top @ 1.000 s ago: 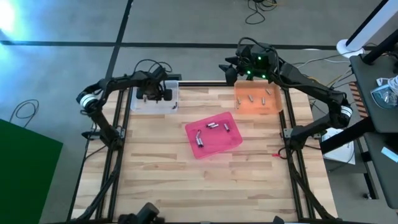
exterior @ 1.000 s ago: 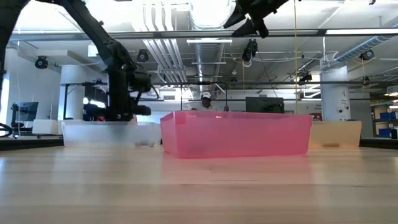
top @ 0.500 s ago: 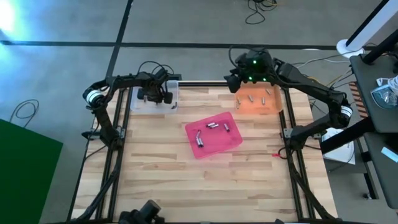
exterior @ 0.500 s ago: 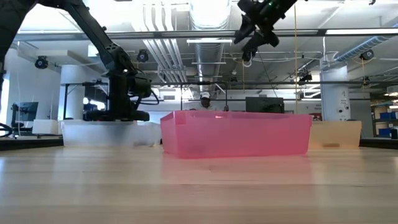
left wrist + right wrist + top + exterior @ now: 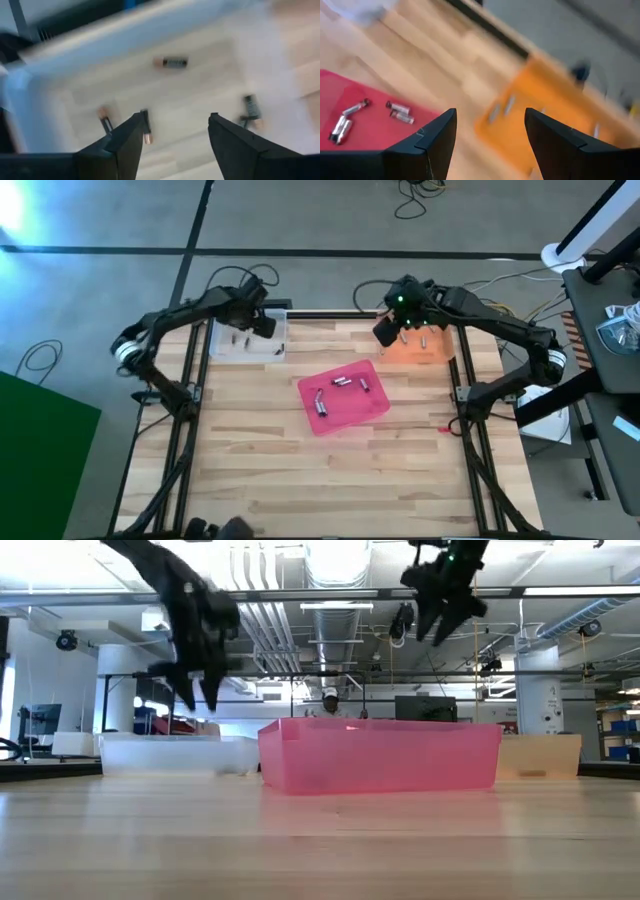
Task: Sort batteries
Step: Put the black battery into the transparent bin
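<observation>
**A:** High view first: where are the batteries?

**B:** Several lie loose in the pink tray (image 5: 345, 405) at the middle of the table (image 5: 330, 470), a small cluster of batteries (image 5: 342, 383) toward its far side and two or three by its left wall. A few more sit in the orange tray (image 5: 428, 350) at the far right, partly covered by the right arm. The clear tray (image 5: 232, 347) at the far left holds some too, though from above they are only dark specks.

**A:** And the grippers?

**B:** The left gripper (image 5: 172, 132) hangs above the clear tray with its fingers spread wide and nothing between them. Its wrist camera shows four or five batteries on the tray floor, smeared by blur. The right gripper (image 5: 487, 127) is over the left edge of the orange tray, also wide open and empty.

**A:** Anything from the low view?

**B:** Little. The pink tray's wall hides its contents, the orange tray is cut to a sliver at the right, and the left gripper (image 5: 195, 690) is a blurred dark shape. A person stands far behind, mostly hidden.
</observation>
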You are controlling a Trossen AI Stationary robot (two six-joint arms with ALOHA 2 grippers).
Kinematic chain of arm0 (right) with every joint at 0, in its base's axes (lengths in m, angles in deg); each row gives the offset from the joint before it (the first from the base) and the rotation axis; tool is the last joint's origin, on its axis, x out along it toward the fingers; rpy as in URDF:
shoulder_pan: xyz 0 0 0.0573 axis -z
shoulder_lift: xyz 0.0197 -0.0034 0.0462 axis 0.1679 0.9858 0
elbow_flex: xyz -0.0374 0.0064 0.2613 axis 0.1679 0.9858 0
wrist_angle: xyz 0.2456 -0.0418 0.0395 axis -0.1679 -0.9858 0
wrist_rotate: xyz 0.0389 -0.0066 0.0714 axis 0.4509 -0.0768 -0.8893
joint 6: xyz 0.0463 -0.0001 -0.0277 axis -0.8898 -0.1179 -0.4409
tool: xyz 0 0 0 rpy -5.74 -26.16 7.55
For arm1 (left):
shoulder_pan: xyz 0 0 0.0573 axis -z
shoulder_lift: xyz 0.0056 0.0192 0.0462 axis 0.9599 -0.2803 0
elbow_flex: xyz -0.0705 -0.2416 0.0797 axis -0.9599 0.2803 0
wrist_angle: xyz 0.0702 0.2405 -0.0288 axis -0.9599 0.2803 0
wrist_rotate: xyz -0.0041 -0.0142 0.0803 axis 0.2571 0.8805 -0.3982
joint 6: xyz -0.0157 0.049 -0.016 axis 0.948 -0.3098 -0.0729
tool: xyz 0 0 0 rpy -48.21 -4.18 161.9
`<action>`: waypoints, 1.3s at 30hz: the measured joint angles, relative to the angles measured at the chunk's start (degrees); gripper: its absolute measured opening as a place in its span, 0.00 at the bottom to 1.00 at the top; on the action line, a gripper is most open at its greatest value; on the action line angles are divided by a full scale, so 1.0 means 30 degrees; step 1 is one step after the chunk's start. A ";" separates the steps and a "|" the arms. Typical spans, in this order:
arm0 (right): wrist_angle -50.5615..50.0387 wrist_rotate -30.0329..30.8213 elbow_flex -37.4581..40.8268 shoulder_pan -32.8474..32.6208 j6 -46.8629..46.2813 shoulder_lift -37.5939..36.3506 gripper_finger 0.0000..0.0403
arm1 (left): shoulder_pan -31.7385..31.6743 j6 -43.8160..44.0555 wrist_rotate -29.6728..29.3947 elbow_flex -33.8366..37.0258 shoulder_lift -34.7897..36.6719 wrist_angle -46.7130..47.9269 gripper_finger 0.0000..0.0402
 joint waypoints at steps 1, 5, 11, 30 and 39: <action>-0.0554 -0.0060 0.0000 -0.0043 -0.0992 0.0112 0.56 | 0.0278 -0.0139 -0.0307 0.0102 0.0808 -0.0147 0.51; -0.3895 -0.1124 0.0007 -0.0044 -0.4732 0.0842 0.56 | 0.1497 -0.0636 -0.1347 0.0616 0.4066 -0.0472 0.53; -0.8976 -0.1306 0.0058 -0.1054 -0.7298 0.1986 0.56 | 0.3538 -0.0685 -0.2131 0.2290 0.8799 -0.0484 0.53; -1.0564 -0.3590 0.8262 -0.7585 -0.6141 0.0980 0.57 | 1.4282 0.4216 -0.6396 0.7962 2.0520 -0.2097 0.54; -1.0531 -0.3976 1.1718 -0.7638 -0.2292 0.2166 0.74 | 1.4500 0.2107 -0.8989 0.6361 1.9016 -0.2213 0.62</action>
